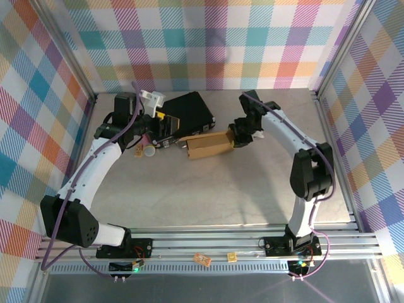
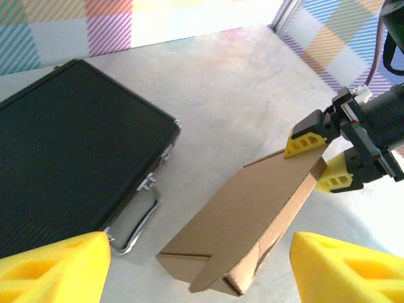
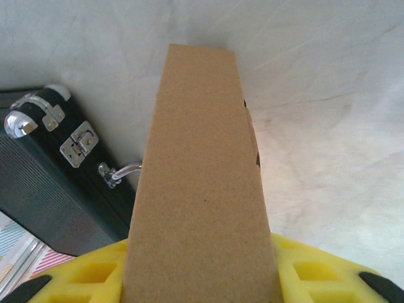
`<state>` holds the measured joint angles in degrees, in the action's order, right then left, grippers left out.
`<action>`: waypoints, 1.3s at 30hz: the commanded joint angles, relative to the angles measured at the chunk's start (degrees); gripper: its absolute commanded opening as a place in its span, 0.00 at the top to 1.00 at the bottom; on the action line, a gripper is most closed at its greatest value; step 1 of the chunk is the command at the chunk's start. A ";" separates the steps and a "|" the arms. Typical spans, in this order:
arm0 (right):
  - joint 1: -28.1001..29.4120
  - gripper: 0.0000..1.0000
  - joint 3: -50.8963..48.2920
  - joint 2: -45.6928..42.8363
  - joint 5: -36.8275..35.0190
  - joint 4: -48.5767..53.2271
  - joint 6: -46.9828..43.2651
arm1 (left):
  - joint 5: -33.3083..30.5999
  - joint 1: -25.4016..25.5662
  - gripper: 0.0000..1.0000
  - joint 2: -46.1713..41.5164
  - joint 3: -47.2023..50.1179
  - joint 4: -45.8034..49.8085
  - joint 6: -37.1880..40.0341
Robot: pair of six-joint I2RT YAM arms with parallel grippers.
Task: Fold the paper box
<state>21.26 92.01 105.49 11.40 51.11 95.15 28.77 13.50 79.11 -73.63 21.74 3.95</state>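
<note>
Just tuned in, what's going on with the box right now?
The right gripper is clamped on one end of the box, which looks mostly folded into shape. The left gripper is open near the box's other end, not touching it. The black case lies closed just beside the box.

Matt brown cardboard paper box (image 2: 246, 214), textured black case (image 2: 63, 151) with metal latches

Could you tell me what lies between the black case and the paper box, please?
In the left wrist view, bare table lies between black case and paper box, besides the case's metal handle.
</note>
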 commanded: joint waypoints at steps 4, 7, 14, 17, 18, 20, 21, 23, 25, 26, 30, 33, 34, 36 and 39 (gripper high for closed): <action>-2.39 0.60 -7.05 -7.88 -0.85 8.96 -2.71 | 6.19 5.02 0.28 -0.75 2.97 1.08 -7.00; -3.53 0.60 -7.58 -7.19 -1.11 8.46 -3.67 | 3.77 9.39 0.28 -0.66 3.14 6.95 -1.24; -4.34 0.60 0.01 -0.67 -0.42 11.21 -7.46 | -7.02 14.18 0.29 4.06 -0.04 13.10 10.54; -4.32 0.61 1.41 1.13 -0.20 11.86 -7.98 | -7.37 14.43 0.32 7.72 -2.31 13.52 12.95; -4.34 0.60 1.38 1.50 -0.07 11.82 -7.93 | -7.24 14.53 0.34 9.04 -3.38 14.28 13.77; -4.36 0.60 1.27 1.85 0.09 11.63 -7.71 | -7.82 14.71 0.37 10.97 -4.74 15.15 14.67; -4.36 0.60 1.25 1.95 0.12 11.45 -7.62 | -8.18 14.78 0.38 11.83 -5.47 15.30 14.69; -4.43 0.60 1.30 2.08 0.09 11.22 -7.35 | -8.67 14.89 0.41 13.17 -6.66 15.62 14.84; -4.48 0.60 1.29 2.24 0.16 10.86 -7.09 | -8.76 15.14 0.45 14.16 -7.72 15.79 14.95; -4.56 0.60 1.42 2.34 0.20 10.85 -7.00 | -8.67 15.31 0.47 14.76 -8.23 15.96 15.02; -4.64 0.61 2.29 3.22 0.46 10.76 -6.86 | -7.61 15.68 0.62 16.10 -10.43 17.49 15.04; -4.73 0.60 2.63 3.64 0.47 10.59 -6.60 | -6.67 15.76 0.70 16.69 -11.08 18.87 15.04; -4.77 0.60 2.74 3.75 0.54 10.46 -6.48 | -6.38 15.77 0.70 16.85 -11.13 19.37 15.04; -4.82 0.60 3.06 4.08 0.55 10.39 -6.38 | -6.91 15.94 0.68 16.91 -11.14 20.00 15.06; -4.90 0.61 3.60 4.63 0.64 10.40 -6.35 | -7.33 16.03 0.65 16.71 -10.57 20.18 15.08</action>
<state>16.82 94.19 108.38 13.30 60.10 88.01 20.88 28.82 95.55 -83.22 39.59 18.13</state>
